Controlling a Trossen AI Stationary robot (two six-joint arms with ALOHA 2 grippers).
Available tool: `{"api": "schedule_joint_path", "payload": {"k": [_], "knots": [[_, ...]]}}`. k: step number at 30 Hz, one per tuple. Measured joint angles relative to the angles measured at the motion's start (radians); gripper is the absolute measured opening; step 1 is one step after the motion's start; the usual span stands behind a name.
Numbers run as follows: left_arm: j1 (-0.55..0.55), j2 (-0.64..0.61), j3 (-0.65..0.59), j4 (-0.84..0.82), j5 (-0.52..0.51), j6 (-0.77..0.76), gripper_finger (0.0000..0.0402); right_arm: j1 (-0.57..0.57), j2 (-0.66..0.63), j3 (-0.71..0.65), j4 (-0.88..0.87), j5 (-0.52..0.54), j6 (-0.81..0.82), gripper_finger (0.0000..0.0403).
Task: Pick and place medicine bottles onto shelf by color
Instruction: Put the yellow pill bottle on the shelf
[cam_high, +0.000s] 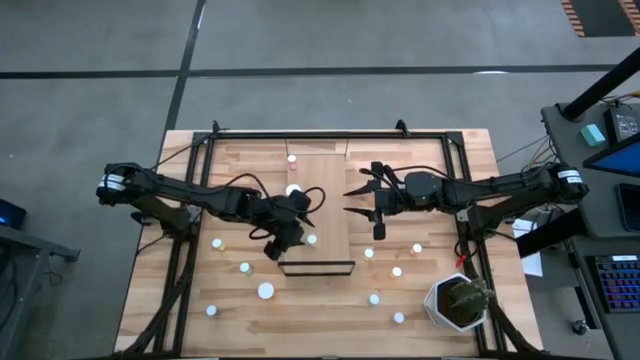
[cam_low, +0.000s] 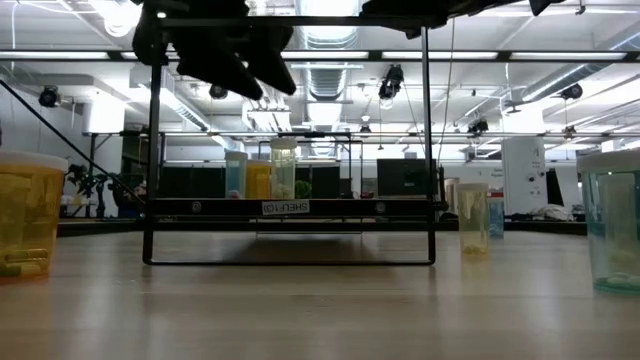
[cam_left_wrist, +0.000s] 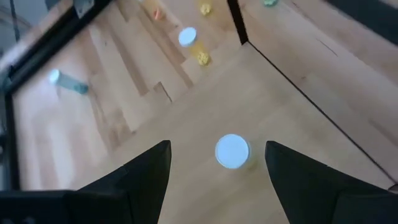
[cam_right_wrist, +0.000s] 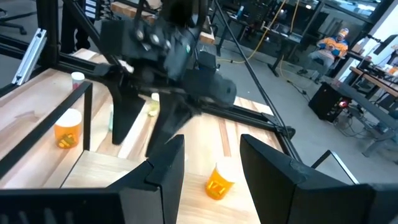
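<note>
The shelf (cam_high: 325, 175) is a light-wood plank on a dark frame at the table's middle. A bottle with a white cap (cam_left_wrist: 233, 151) stands on it, below and just ahead of my left gripper (cam_left_wrist: 217, 180). That gripper hangs open above the shelf (cam_high: 303, 222), tipped down, its fingers clear of the bottle. My right gripper (cam_high: 348, 201) hovers level over the shelf's right side, open and empty (cam_right_wrist: 211, 168). An orange bottle (cam_right_wrist: 217, 180) stands on the shelf beyond its fingers. A white-capped bottle (cam_high: 294, 190) stands farther back on the plank.
Several loose bottles stand on the table left (cam_high: 244, 267) and right (cam_high: 396, 271) of the shelf, one larger (cam_high: 265, 291). A potted plant (cam_high: 460, 300) sits at the near right corner. The dark frame rails (cam_high: 190, 230) run along both table sides.
</note>
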Motion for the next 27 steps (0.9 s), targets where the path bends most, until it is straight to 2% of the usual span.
{"api": "schedule_joint_path", "payload": {"k": [3, 11, 17, 20, 27], "knots": [[0.003, 0.0, 0.002, -0.017, 0.032, 0.062, 0.0244, -0.007, 0.0, -0.003, -0.003, 0.0, 0.001, 0.0146], [0.005, -0.022, 0.0, -0.043, 0.025, 0.145, 0.0244, -0.022, 0.0, -0.005, 0.002, 0.0, 0.024, 0.0146], [0.005, -0.147, 0.008, -0.059, -0.051, 0.154, 0.0244, -0.03, 0.003, 0.019, -0.003, 0.009, 0.197, 0.0146], [0.001, -0.229, -0.007, -0.046, -0.066, 0.079, 0.0244, -0.03, 0.019, 0.071, -0.095, 0.01, 0.203, 0.0146], [-0.069, -0.362, -0.083, 0.049, -0.064, -0.239, 0.0244, -0.03, 0.128, 0.266, -0.439, 0.007, 0.179, 0.0146]]}}
